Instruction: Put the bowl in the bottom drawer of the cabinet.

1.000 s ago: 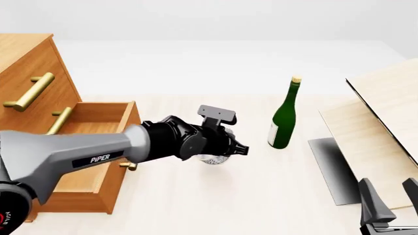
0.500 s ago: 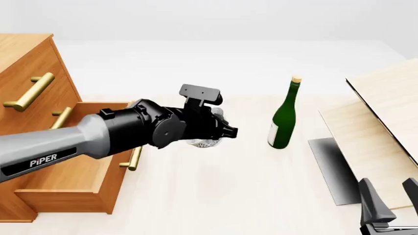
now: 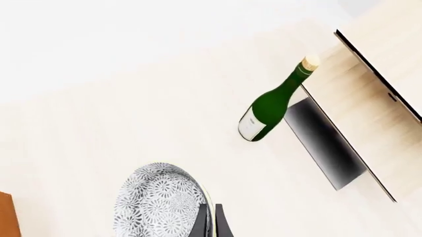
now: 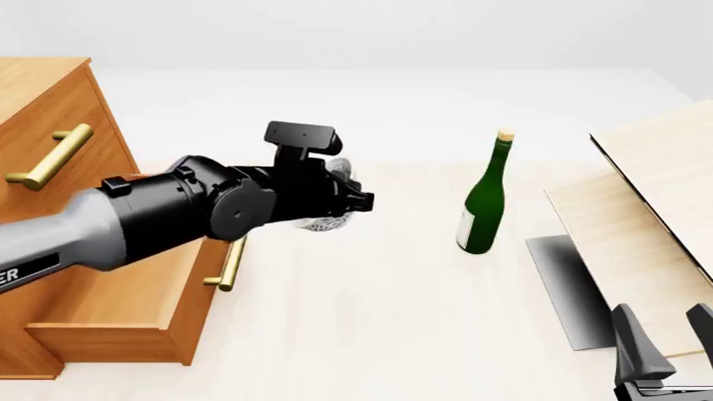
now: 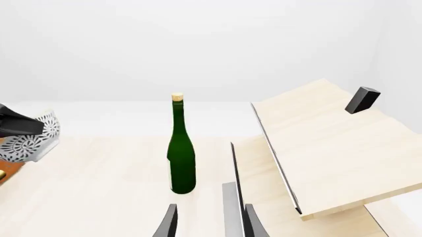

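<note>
The pale wooden table (image 4: 379, 334) carries a tall orange-brown wooden cabinet (image 4: 45, 109) at the left, its deep bottom drawer (image 4: 134, 309) with the brass bar handle pulled open. At the right stands a slanted pale wood panel structure (image 4: 657, 217). Between them a dark green glass bottle (image 4: 483, 205) stands upright. The left hand (image 4: 354, 200) is clenched on the rim of the small speckled white-grey bowl (image 3: 161, 202), holding it above the table just beside the drawer's front. The right hand (image 5: 207, 224) rests low and released, fingers parted.
</note>
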